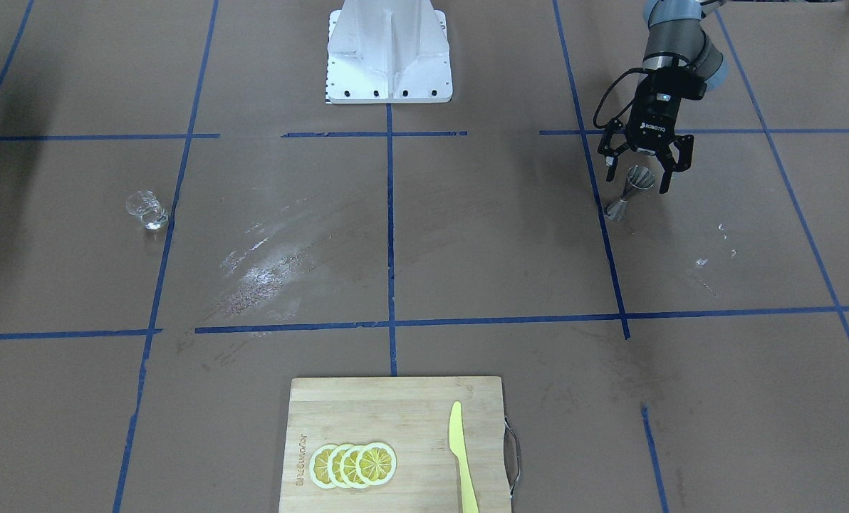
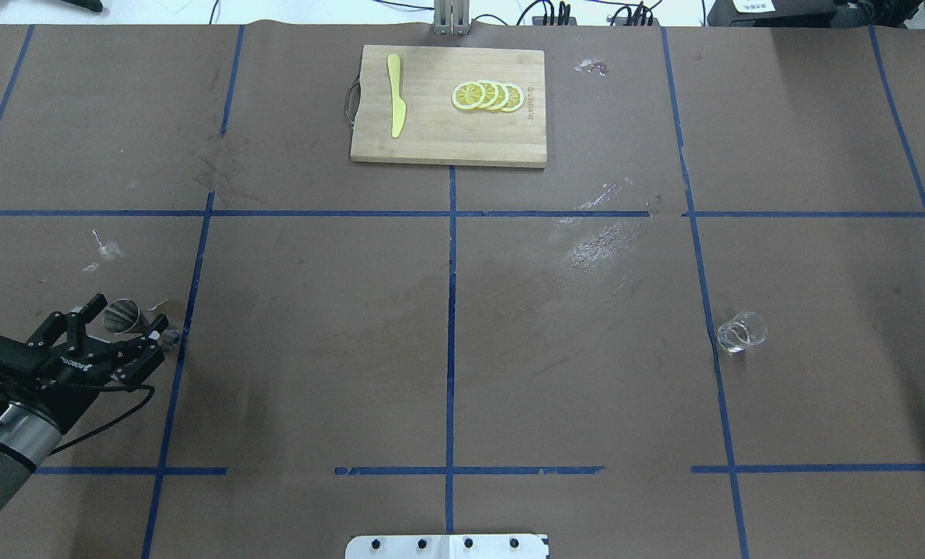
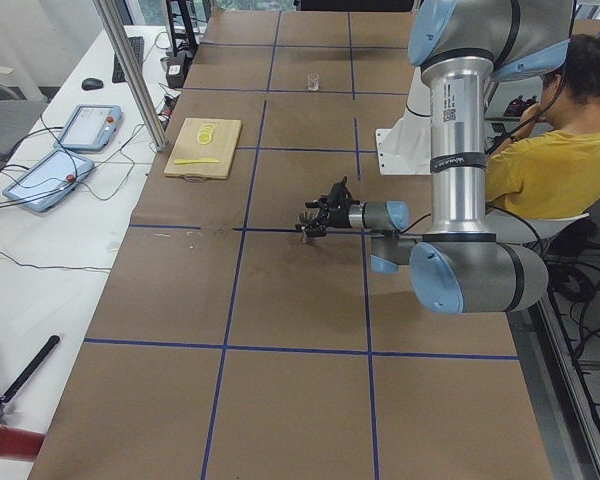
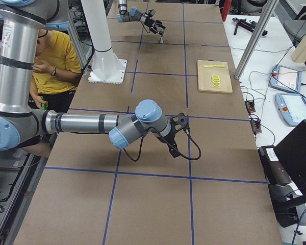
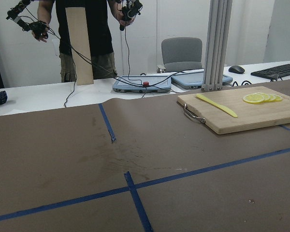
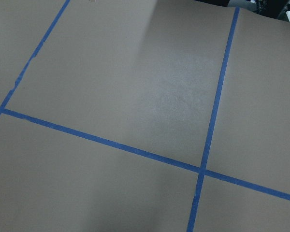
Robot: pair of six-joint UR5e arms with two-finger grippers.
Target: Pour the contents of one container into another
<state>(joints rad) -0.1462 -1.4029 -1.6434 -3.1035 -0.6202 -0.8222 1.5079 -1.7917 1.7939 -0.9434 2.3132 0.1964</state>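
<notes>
**Centre, then close on the jigger's waist**

Front-facing view: the left gripper (image 1: 638,174) hangs with jaws wide astride the small grey steel hourglass-shaped jigger (image 1: 629,194). Its fingers flank the upper cone, apparently without touching. The small clear glass beaker with a pouring lip (image 1: 147,211) stands well apart, across the brown paper-covered table (image 1: 396,249).

Overhead view: the straddle looks off-centre, so squaring up before closing seems wise. The sloped cones could slip, and the narrow waist looks the safest hold.

Right side view: the right gripper (image 4: 176,127) hovers over bare table; whether its jaws are apart I cannot tell
</notes>
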